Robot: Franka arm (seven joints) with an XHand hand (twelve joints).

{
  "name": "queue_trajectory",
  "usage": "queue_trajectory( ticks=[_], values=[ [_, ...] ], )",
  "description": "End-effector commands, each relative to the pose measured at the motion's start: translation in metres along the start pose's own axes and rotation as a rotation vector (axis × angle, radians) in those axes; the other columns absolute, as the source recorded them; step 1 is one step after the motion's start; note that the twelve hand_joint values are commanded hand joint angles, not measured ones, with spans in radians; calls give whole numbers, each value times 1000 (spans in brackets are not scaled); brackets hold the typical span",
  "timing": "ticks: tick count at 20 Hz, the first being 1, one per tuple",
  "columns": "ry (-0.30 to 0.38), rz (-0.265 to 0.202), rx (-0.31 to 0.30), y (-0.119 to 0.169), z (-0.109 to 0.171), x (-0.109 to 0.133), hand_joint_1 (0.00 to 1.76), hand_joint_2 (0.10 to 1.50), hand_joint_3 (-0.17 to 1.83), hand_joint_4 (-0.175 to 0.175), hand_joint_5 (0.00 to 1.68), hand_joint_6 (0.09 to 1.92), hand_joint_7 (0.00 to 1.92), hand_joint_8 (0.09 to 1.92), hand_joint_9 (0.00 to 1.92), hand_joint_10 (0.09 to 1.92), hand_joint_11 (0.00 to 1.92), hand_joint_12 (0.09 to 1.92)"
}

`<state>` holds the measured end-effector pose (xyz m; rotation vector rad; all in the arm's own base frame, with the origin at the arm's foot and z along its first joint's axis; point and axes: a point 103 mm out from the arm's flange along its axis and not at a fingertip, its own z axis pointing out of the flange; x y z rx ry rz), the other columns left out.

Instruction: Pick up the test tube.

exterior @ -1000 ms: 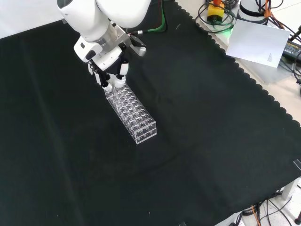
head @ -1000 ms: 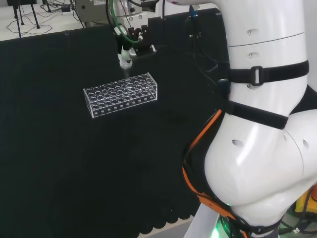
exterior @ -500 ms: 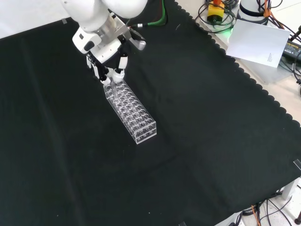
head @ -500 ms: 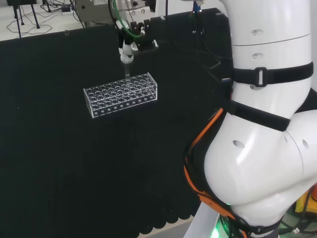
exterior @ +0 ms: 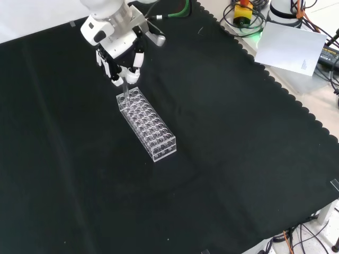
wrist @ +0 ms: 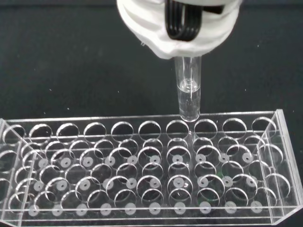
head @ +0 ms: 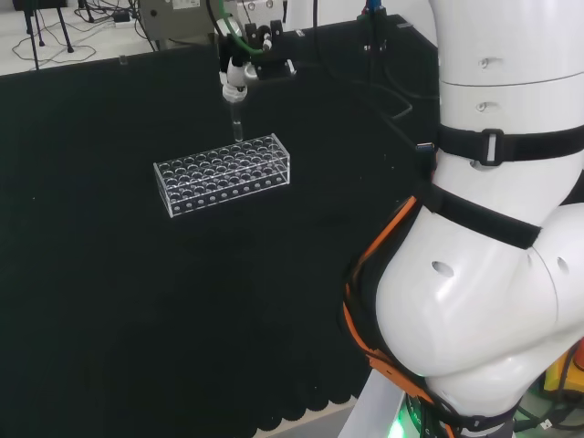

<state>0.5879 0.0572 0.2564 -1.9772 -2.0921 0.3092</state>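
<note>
Since a second ago the black and white hand (exterior: 122, 66) has risen, its fingers (wrist: 177, 28) pinching the clear glass test tube (wrist: 188, 92) upright so it slides straight out; its tip hangs just above the far row of the clear plastic rack (head: 224, 173) on the black-clothed counter (exterior: 222, 159).

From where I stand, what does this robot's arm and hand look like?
The arm is made of big, rounded, glossy white links with black straps buckled around them and an orange cable running down beside them. Green and black cables lead to the robot hand, which is black with white fingertips.
</note>
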Motion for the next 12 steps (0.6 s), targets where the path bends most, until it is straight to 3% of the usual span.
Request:
queue_trajectory(
  ticks=[1, 12],
  values=[
    [16, -13, -19, -8, -15, 0, 1427, 802, 280, -175, 1358, 360, 1709, 542, 1366, 412, 1028, 1147],
    [17, -32, -59, -34, -50, -1, 1427, 795, 294, -175, 1360, 359, 1712, 541, 1368, 411, 1029, 1146]
  ],
)
